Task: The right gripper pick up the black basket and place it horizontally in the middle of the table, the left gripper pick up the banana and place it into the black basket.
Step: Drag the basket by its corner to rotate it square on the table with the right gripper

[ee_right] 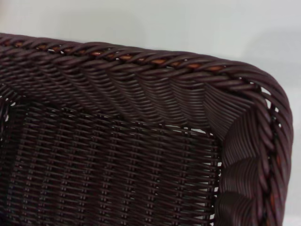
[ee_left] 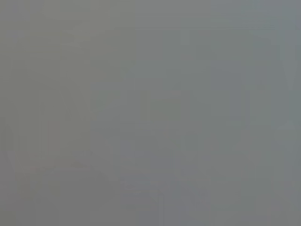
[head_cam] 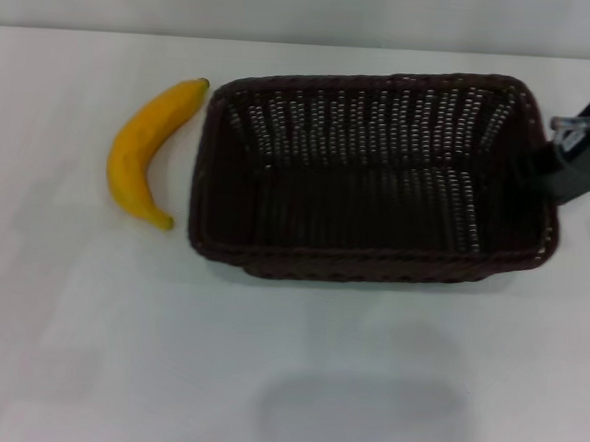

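The black basket [head_cam: 368, 175] lies lengthwise on the white table [head_cam: 265, 380], near the middle and toward the back. It holds nothing. The banana [head_cam: 144, 152] lies on the table just left of the basket, apart from it, stem end toward the back. My right gripper [head_cam: 541, 171] is at the basket's right short rim, with its grey arm running off the right edge. The right wrist view shows a corner of the basket's braided rim [ee_right: 155, 61] from close above. My left gripper is out of view, and the left wrist view shows only flat grey.
The table's far edge meets a pale wall at the back. Bare tabletop spreads in front of the basket and left of the banana, with a faint shadow [head_cam: 364, 411] on it near the front.
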